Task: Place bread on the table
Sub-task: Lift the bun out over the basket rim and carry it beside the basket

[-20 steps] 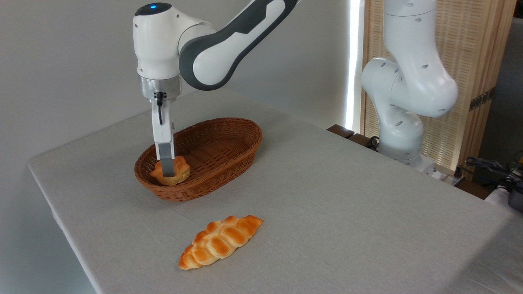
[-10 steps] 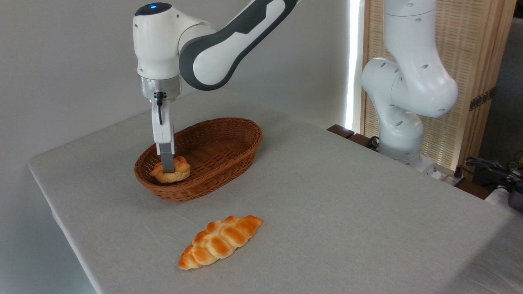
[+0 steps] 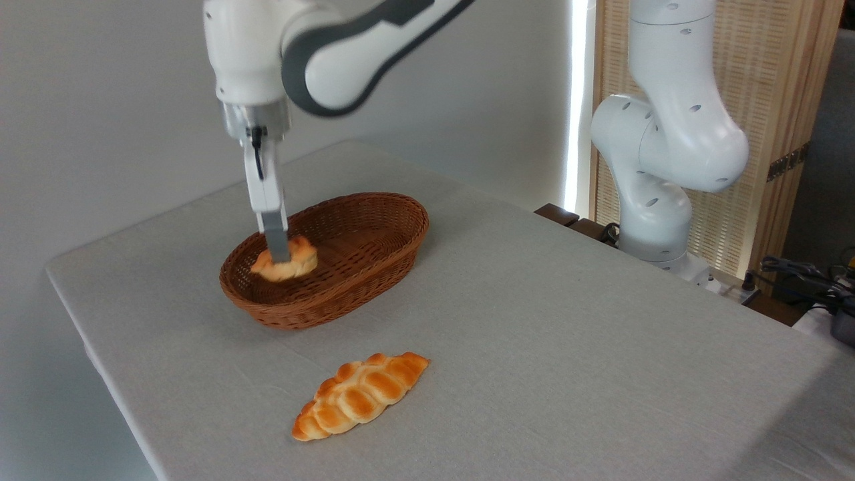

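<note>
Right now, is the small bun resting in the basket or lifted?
Lifted: the bun hangs in the shut gripper, above the basket floor, still within its rim.

Pincer (image 3: 278, 257) w/ bread (image 3: 286, 261) has risen since 1 s ago; bun now off basket (image 3: 374, 267) floor, shifted slightly right.

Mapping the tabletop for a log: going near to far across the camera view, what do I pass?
Braided loaf → wicker basket, with the bread gripped by the claw above its left end → robot base at the far right.
</note>
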